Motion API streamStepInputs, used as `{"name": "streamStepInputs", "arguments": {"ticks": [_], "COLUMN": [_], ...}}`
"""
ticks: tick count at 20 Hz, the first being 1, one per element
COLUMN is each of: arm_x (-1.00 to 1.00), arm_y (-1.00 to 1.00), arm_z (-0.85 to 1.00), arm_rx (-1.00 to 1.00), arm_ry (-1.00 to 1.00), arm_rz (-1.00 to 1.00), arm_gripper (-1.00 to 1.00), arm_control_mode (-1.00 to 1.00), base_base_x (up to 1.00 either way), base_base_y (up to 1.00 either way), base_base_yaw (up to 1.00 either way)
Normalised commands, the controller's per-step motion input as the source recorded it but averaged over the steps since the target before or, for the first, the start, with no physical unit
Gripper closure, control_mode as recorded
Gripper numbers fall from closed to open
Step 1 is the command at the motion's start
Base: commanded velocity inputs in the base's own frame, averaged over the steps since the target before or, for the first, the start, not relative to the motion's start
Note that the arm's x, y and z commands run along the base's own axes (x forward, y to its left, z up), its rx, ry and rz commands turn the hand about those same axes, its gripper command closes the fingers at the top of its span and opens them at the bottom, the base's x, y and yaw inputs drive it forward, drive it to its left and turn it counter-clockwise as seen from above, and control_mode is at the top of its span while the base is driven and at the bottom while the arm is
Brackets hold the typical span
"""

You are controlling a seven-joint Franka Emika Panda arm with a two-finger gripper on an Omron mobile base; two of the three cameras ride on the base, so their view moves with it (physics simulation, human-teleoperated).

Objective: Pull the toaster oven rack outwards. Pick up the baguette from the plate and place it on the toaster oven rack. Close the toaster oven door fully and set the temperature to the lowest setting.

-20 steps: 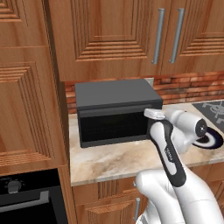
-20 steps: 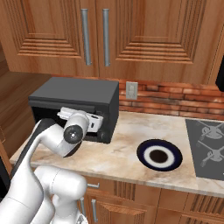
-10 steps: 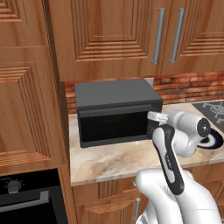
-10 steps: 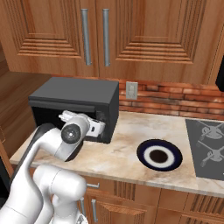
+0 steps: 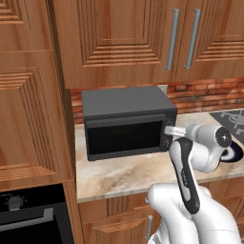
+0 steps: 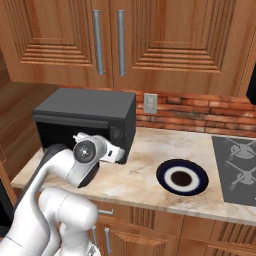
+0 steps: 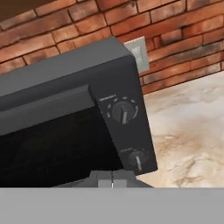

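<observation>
Toaster oven point(image 5: 126, 121), door shut, pincer at its control strip: late stage, temperature step left.

Item one: I see the toaster oven door point(image 5: 125, 137) closed flat against the front, so rack and baguette are hidden behind the dark window; I judge the loading done, since the plate point(image 6: 182, 177) sits bare on the surface point(image 6: 145, 165) to the oven's right. Item two: control strip, upper knob point(image 7: 122, 112) and lower knob point(image 7: 137, 159), both with pointers hanging near straight down; I cannot tell which one governs temperature. Item three: my pincer point(image 7: 112, 180), fingers pressed fully together and holding nothing, sits just below the lower knob, close to the oven's front right corner. Outstanding, in my judgement: turning the temperature knob to its lowest mark.
</observation>
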Motion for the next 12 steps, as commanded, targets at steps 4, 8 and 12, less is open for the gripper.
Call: {"name": "streamStepInputs", "arguments": {"ticks": [4,8,12], "arm_x": [0.0,0.04,0.11], "arm_y": [0.0,0.08,0.23], "arm_z": [-0.81,-0.73,-0.63], "arm_rx": [0.0,0.0,0.0], "arm_ry": [-0.02,-0.04,-0.05], "arm_rz": [-0.1,-0.13,-0.14], "arm_gripper": [1.0,1.0,1.0], "arm_control_mode": [-1.0,-1.0,-1.0], "base_base_x": [0.0,0.0,0.0], "base_base_y": [0.0,0.0,0.0], "base_base_yaw": [0.0,0.0,0.0]}}
